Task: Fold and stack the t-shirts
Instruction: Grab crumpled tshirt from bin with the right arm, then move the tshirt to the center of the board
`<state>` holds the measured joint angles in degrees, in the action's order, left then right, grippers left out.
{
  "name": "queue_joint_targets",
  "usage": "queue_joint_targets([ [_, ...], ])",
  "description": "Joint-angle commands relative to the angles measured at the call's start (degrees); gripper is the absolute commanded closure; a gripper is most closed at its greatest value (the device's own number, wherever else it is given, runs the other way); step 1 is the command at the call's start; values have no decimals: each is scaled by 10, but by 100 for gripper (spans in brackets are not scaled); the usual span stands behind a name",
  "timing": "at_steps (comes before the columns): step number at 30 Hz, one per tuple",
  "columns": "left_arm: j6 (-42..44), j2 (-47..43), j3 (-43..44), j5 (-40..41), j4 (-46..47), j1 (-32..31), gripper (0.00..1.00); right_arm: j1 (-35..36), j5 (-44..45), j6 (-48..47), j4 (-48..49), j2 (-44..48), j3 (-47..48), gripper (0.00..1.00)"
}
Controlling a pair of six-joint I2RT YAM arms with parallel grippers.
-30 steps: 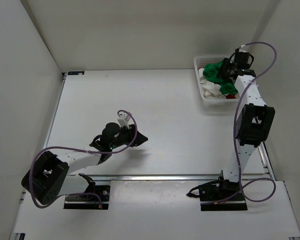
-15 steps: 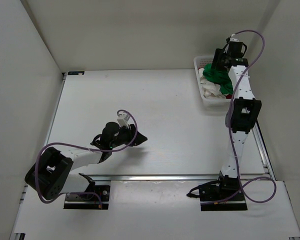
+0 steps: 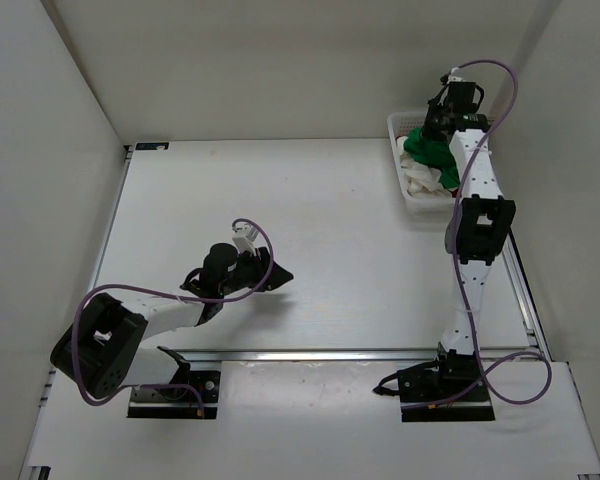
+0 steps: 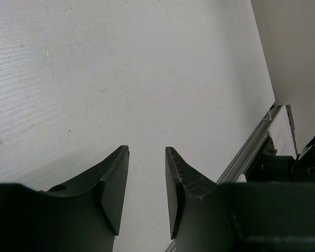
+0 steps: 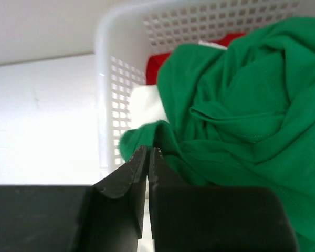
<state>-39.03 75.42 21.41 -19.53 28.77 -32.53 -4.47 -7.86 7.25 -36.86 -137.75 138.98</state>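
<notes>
The green t-shirt (image 5: 241,105) lies crumpled on top in the white mesh basket (image 5: 113,79) at the table's back right. Beneath it show a bit of the red t-shirt (image 5: 157,63) and of the white t-shirt (image 5: 144,105). My right gripper (image 5: 148,149) is shut, its tips pinching a fold at the green shirt's near edge by the basket wall. From above, that gripper (image 3: 438,128) is over the basket (image 3: 395,160) and the green t-shirt (image 3: 423,150). My left gripper (image 4: 147,149) hovers open over bare table, nothing between its fingers.
White walls enclose the table on the left, back and right. An aluminium rail (image 3: 350,352) runs along the near edge in front of the arm bases. The left gripper (image 3: 280,277) sits low at centre left.
The right arm swung toward the basket's back and its gripper went from half open to shut at the green shirt. The left arm barely moved.
</notes>
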Motion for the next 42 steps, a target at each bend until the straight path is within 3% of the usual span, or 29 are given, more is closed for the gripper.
queue_joint_targets([
  [1,-2,-18,-4,-2,6,3,55,-5,-29,26,14,67,46,100],
  [9,-32,-28,7,-22,-3,26,56,41,-138,51,36,274,63,100],
  [13,-57,-51,-2,-31,-5,48,56,102,-174,50,94,415,2,100],
  [18,-85,-103,-29,-37,-10,119,56,104,-239,65,168,535,-136,99],
  [19,-90,-120,-42,-41,-18,147,55,95,-251,69,179,578,-226,100],
  [21,-90,-141,-44,-47,-28,179,54,89,-277,84,235,618,-320,100],
  [22,-83,-154,-40,-48,-45,200,53,96,-278,99,282,674,-479,100],
  [23,-85,-158,-40,-44,-53,209,53,99,-248,103,318,687,-524,100],
  [26,-83,-175,-44,-29,-68,210,51,95,-220,168,381,731,-713,100],
  [28,-80,-172,-39,-21,-72,205,48,56,-263,249,479,751,-877,100],
  [31,-44,-164,-29,28,-121,168,45,26,-249,278,524,749,-980,100],
  [35,-25,-152,-24,78,-157,137,45,-26,-228,286,489,748,-993,100],
  [40,-13,-137,-9,127,-182,122,39,-1,-170,259,440,726,-928,99],
  [42,3,-130,0,154,-209,107,38,19,-141,249,385,711,-897,77],
])
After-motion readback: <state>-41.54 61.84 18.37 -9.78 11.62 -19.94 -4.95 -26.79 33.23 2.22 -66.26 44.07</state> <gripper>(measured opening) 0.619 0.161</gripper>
